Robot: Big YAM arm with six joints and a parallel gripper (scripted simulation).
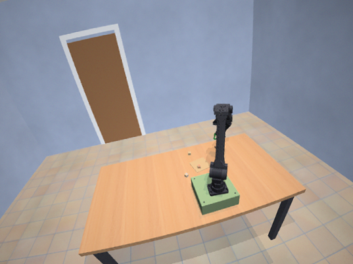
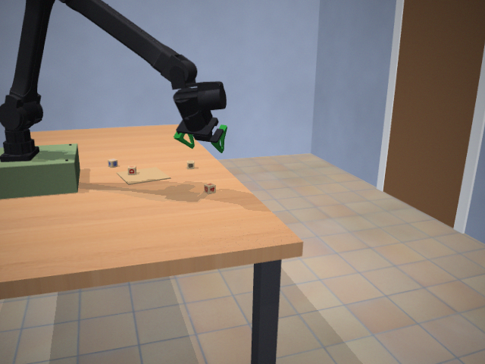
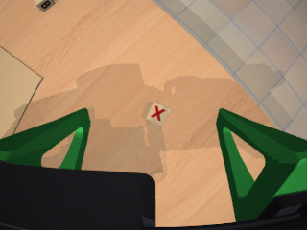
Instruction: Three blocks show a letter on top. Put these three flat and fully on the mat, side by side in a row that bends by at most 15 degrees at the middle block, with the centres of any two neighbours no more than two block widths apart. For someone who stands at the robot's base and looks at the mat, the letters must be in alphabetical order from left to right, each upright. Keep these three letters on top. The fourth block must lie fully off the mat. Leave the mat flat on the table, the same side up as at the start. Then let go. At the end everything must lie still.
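Observation:
My gripper [image 2: 201,139] is open and empty, and it hangs well above the table near the far corner. Straight below it lies a block with a red X on top [image 3: 157,113], which also shows in the side view [image 2: 210,188], off the mat. The tan mat [image 2: 143,174] lies flat, and a red-lettered block [image 2: 132,170] stands on it. A blue-lettered block [image 2: 112,162] lies off the mat, near the base.
The green base box [image 2: 37,172] stands at one side of the mat. The table edge [image 3: 192,33] runs close beyond the X block, with tiled floor past it. In the top view my arm [image 1: 220,151] hides the X block.

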